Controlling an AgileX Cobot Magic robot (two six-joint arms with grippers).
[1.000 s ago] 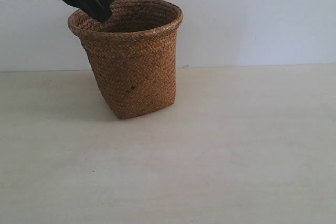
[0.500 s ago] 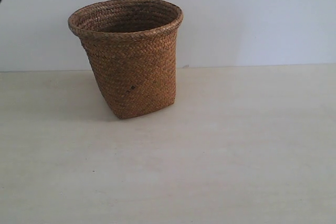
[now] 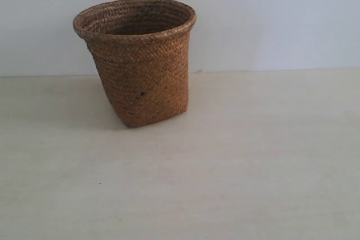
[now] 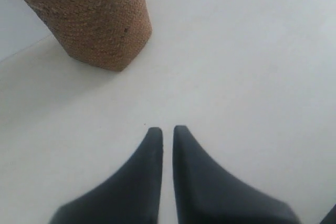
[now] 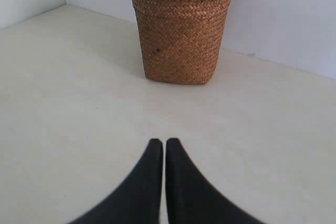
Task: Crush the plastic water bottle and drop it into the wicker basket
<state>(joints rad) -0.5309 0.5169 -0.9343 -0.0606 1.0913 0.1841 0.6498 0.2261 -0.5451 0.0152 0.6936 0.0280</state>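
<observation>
The wicker basket stands upright on the pale table, left of centre in the exterior view, with a small dark mark on its side. It also shows in the left wrist view and the right wrist view. The plastic water bottle is not visible in any view; the inside of the basket is dark and mostly hidden. My left gripper hovers over bare table, jaws nearly together with nothing between them. Over bare table as well, my right gripper is shut and empty. Neither gripper appears in the exterior view.
A pale wooden table stretches around the basket. A white wall rises behind it.
One second ago the left arm hung over the basket's left rim in the exterior view. It has since withdrawn out of that view to the upper left. The basket has not moved.
</observation>
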